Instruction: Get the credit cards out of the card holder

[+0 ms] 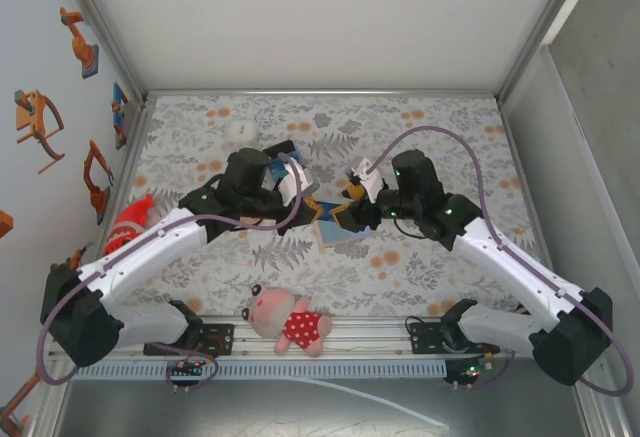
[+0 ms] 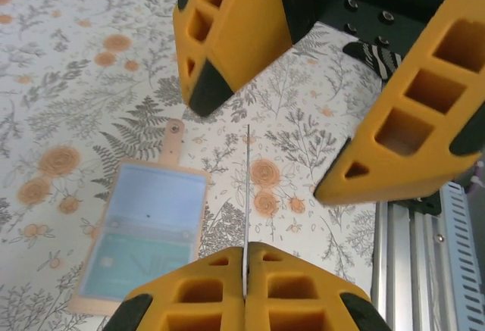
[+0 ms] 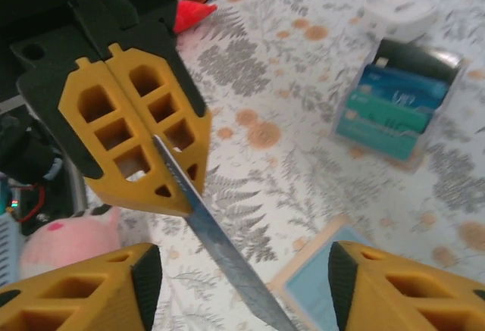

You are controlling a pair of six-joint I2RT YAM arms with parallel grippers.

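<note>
While the left gripper (image 2: 246, 259) is clamped on a credit card (image 2: 248, 187) held edge-on, the right gripper (image 2: 269, 142) stands apart, flanking the card's free end. Thin, light, slick and springy, the card probably suits a flat pinch near a short edge. The card holder (image 2: 144, 232) lies open on the floral cloth (image 2: 61, 58), its long axis running up the left wrist view, snap tab (image 2: 174, 138) at the top.

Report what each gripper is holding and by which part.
The left gripper pinches a credit card by one end, between its shut fingertips. The right gripper is open and holds nothing.
</note>
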